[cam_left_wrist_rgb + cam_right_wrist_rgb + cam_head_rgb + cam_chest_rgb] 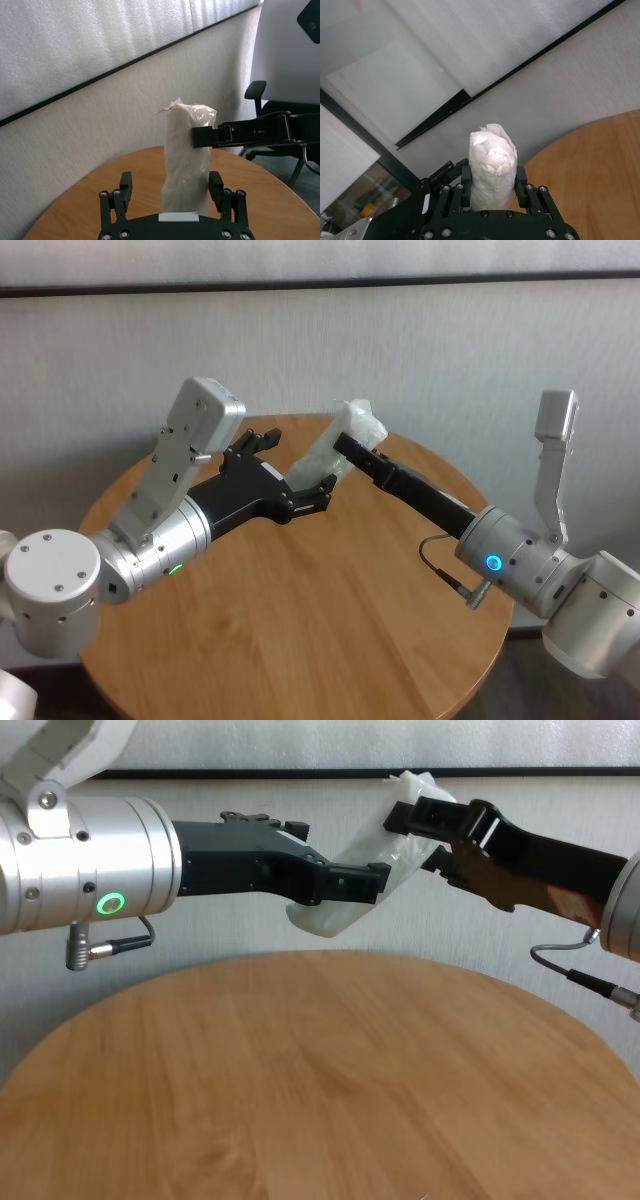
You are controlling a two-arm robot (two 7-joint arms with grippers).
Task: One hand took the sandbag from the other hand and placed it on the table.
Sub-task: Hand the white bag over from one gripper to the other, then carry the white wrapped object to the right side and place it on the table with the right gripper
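The white crinkled sandbag (357,423) hangs in the air above the far part of the round wooden table (330,620). My right gripper (345,437), on the blue-ringed wrist, is shut on the bag's upper half; its fingers (521,176) press both sides of the bag (492,165). My left gripper (297,470), on the green-ringed wrist, is open. Its fingers (216,181) stand wide on either side of the bag's lower end (186,170). In the chest view both grippers meet at the bag (320,918), well above the tabletop (320,1070).
A light wall with a dark horizontal strip stands just behind the table. A black office chair (256,93) is off the table's right side. The bare wood nearer to me lies below both forearms.
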